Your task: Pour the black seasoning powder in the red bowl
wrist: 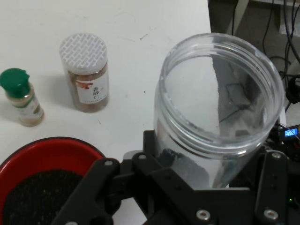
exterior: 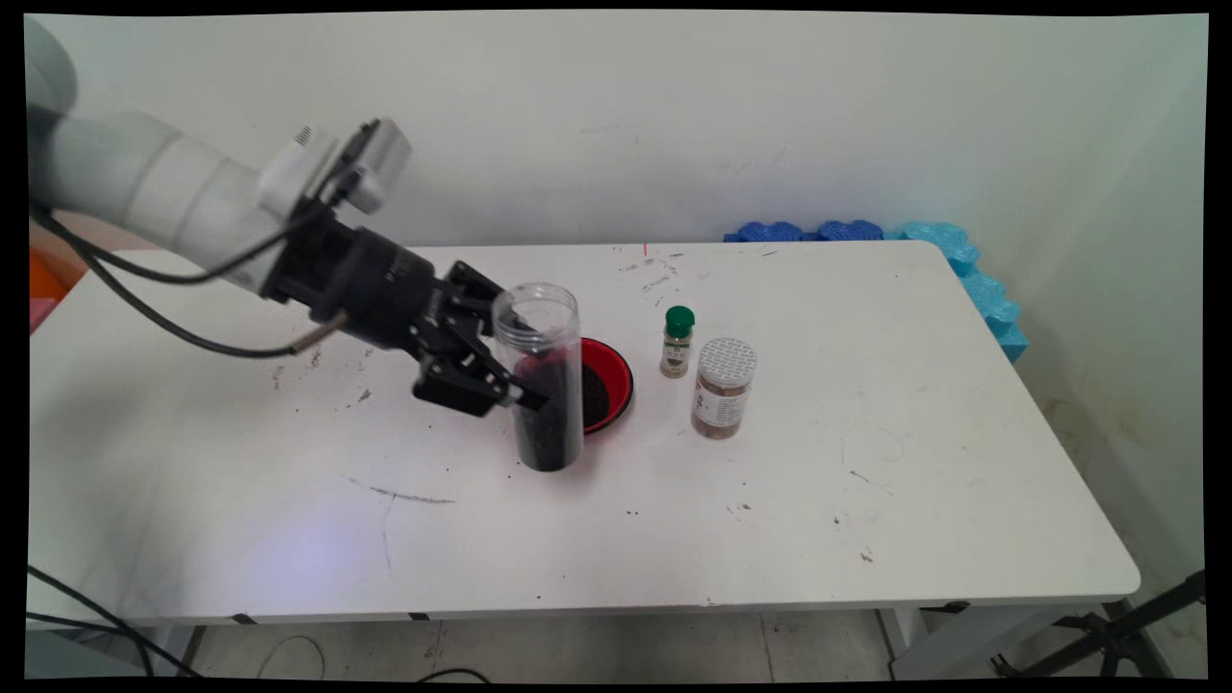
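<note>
My gripper (exterior: 522,382) is shut on a tall clear plastic jar (exterior: 545,385) with no lid, gripping it around its middle. The jar stands upright, its lower half filled with dark grains, its base at or just above the white table (exterior: 866,481); which, I cannot tell. In the hand view the jar's open mouth (wrist: 220,98) fills the right side, between the black fingers (wrist: 105,176). Right behind the jar sits a red bowl (exterior: 621,371) (wrist: 51,146) holding dark grains.
A small spice bottle with a green cap (exterior: 678,342) (wrist: 21,96) and a wider jar with a white lid (exterior: 722,388) (wrist: 86,72) stand right of the bowl. Blue foam pieces (exterior: 962,260) line the table's far right corner. Black cables hang from the arm.
</note>
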`<act>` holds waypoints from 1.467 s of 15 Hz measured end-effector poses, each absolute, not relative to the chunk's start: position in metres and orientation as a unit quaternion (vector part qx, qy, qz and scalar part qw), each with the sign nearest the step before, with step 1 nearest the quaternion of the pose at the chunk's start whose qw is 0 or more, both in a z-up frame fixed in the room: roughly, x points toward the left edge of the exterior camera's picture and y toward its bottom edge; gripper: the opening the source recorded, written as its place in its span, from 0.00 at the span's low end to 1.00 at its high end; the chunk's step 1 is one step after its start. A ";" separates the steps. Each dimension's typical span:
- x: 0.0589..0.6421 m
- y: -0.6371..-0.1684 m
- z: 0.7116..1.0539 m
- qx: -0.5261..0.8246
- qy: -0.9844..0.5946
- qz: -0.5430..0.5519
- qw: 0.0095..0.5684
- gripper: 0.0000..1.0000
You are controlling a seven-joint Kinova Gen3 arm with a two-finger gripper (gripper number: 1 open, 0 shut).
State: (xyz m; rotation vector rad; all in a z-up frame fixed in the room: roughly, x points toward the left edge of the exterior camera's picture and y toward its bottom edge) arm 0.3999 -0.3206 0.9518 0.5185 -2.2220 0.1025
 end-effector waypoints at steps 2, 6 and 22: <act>0.407 -0.320 0.962 0.207 -0.884 0.038 0.417 0.00; 0.416 -0.320 0.972 0.214 -0.882 0.030 0.420 0.00; 0.406 -0.342 0.965 0.377 -0.800 -0.093 0.457 0.00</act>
